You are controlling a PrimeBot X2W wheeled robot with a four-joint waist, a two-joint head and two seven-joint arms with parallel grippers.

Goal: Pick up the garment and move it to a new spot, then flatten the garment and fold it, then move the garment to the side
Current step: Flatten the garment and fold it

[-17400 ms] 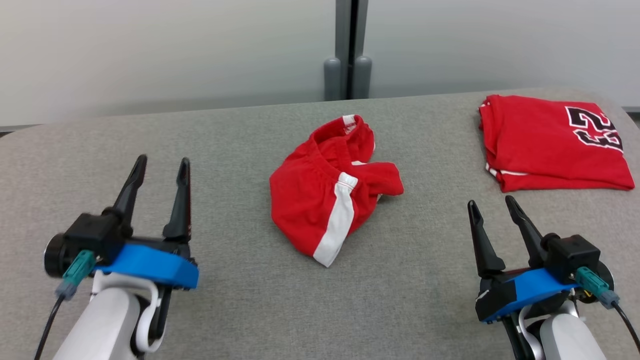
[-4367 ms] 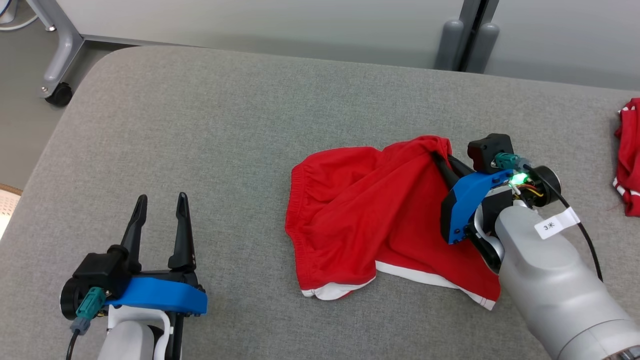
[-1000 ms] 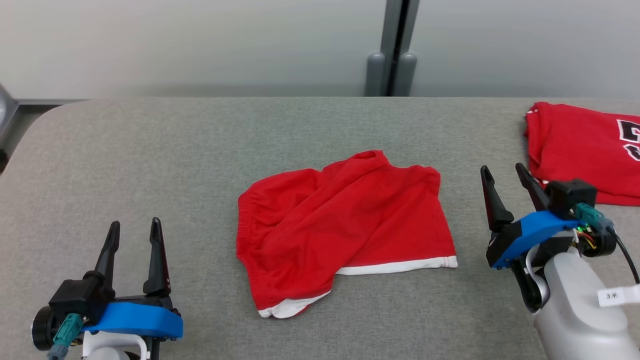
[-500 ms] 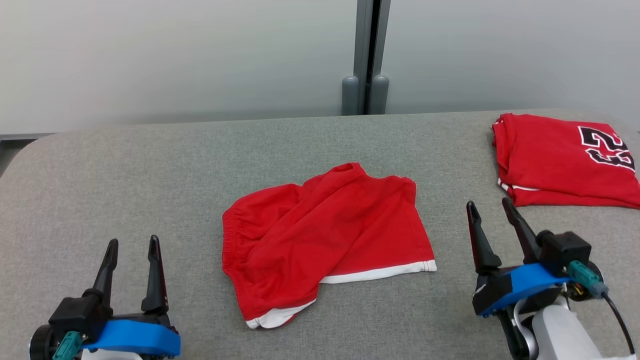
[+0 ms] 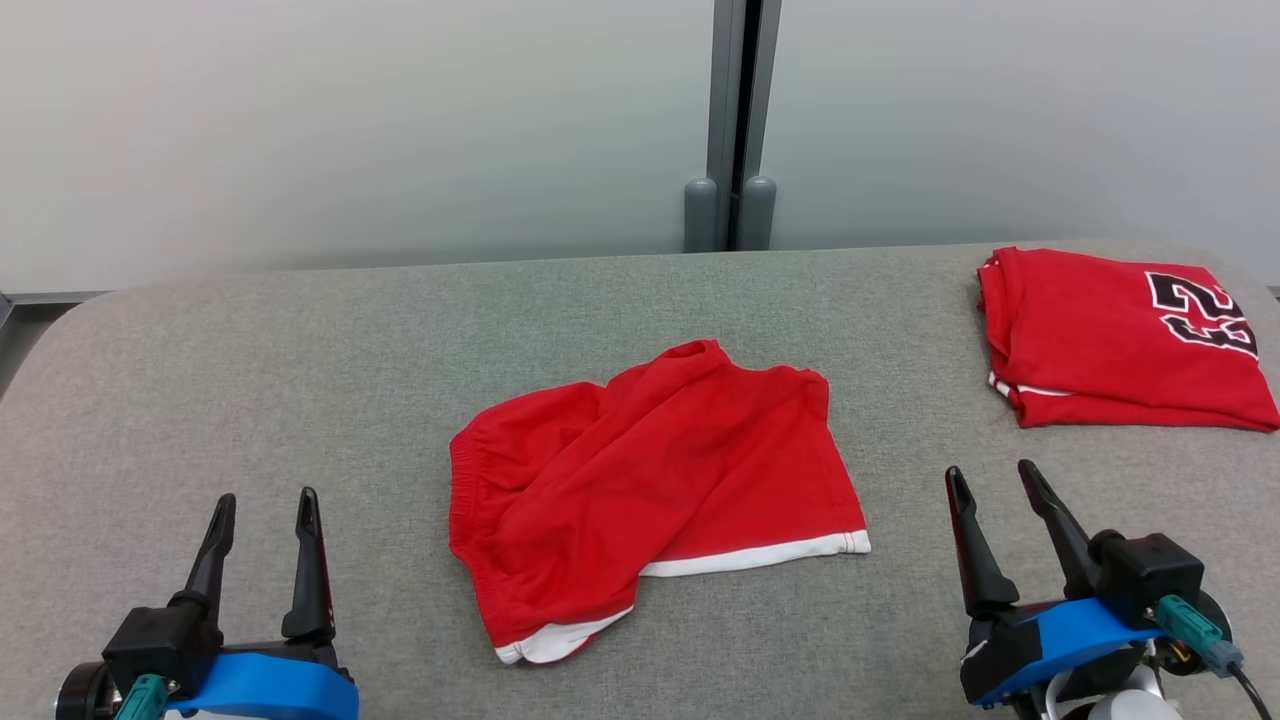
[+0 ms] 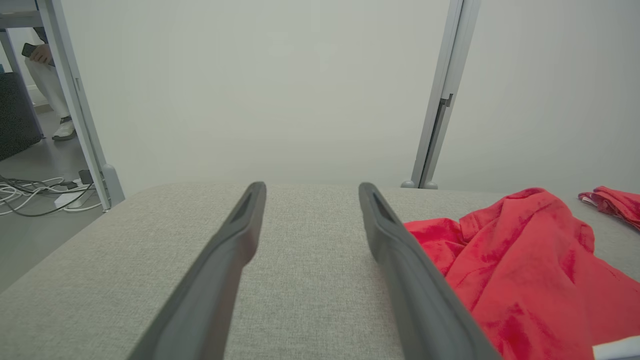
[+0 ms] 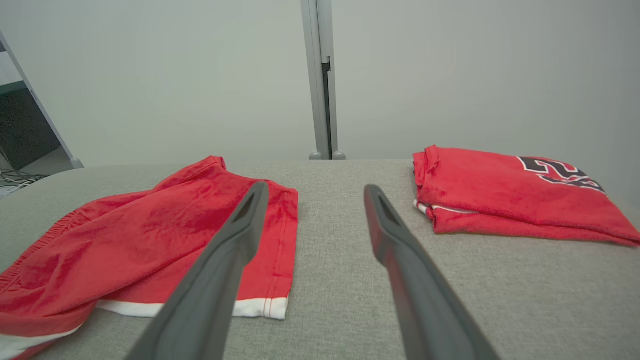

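Flattening is, by my judgement, the step in hand: the shorts (image 5: 650,490) lie crumpled near the middle of the desk (image 5: 300,370), between my two tools and touching neither. My left tool (image 5: 265,498) and right tool (image 5: 991,470) both have their jaws spread wide and empty, at the near side of the desk, fingers pointing away from me. The waistband (image 5: 462,480) faces my left. The white hem (image 5: 750,555) runs along the near side toward my right, and one leg appears lapped over the other, with a raised ridge at the far edge. To do this well, I would pinch the cloth at two well-separated points: the waistband corner with the left tool and the hem corner with the right. I would take one layer only where the layers can be told apart. Draw the two grips apart evenly and low, so that the lapped leg slides open rather than bunching. Avoid dragging the shorts toward the jersey (image 5: 1110,340), which lies folded at the far right, well apart. Readable writing: the jersey bears a black number (image 5: 1200,315) outlined in white, which I read as "23". No brand mark or label is legible on the shorts.
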